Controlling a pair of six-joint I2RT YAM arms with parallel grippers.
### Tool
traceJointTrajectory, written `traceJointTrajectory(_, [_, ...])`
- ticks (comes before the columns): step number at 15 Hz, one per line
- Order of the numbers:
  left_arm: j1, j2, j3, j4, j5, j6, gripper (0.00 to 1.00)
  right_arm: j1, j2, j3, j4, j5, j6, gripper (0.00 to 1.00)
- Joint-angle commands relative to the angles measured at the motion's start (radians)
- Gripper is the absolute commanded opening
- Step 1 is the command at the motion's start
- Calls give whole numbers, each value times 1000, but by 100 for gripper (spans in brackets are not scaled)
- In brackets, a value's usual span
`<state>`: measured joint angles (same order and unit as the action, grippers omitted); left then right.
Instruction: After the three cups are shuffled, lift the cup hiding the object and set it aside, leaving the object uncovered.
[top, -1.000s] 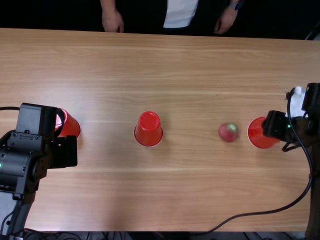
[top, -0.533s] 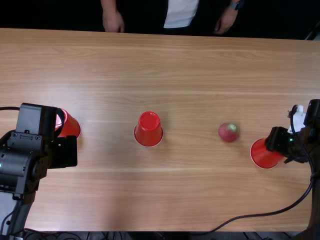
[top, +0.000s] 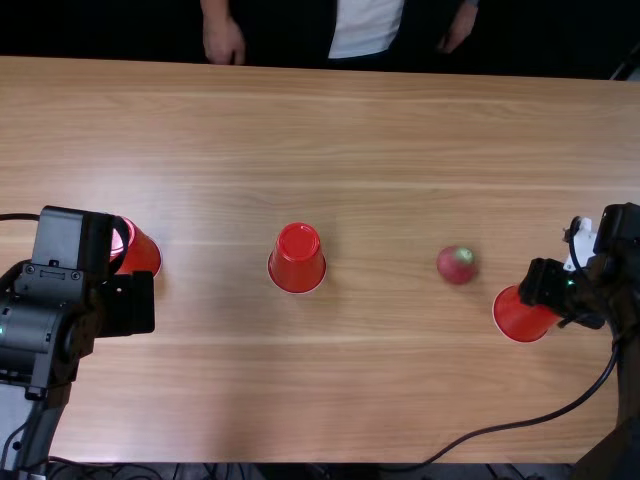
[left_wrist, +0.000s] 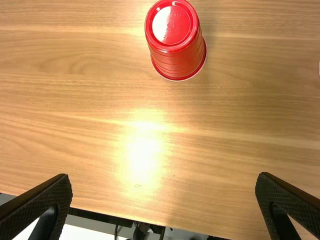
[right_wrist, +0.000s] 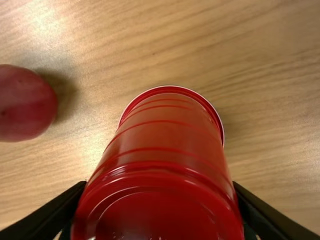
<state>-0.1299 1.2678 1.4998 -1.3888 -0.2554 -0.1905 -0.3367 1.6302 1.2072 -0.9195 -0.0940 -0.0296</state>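
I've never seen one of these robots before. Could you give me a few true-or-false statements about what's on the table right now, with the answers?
1. There are three red cups. True: a left cup, a middle cup and a right cup.
2. The thing to be found is covered by the middle cup. False: a small round object lies uncovered on the table, between the middle cup and the right cup.
3. The right gripper holds the right cup. True.
4. The other arm also holds a cup. False: the left gripper is open, with nothing between its fingers.
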Motion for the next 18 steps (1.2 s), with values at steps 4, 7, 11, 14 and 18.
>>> traceJointTrajectory(4, [6,1,7,-1,1,-14,100,1,-32,-3,0,4,-7,100])
traceJointTrajectory(7, [6,-2,-7,-1,1,-12,100,-2,-187,58,0,0,-9,100])
traceJointTrajectory(11, [6,-8,-7,-1,1,-12,100,71,-208,189,-11,-2,-9,100])
traceJointTrajectory(14, [6,-10,-30,14,0,-8,100,220,-228,209,-4,-2,-4,100])
traceJointTrajectory(18, [7,-31,-85,17,1,-6,100,424,-233,196,-6,-2,7,100])
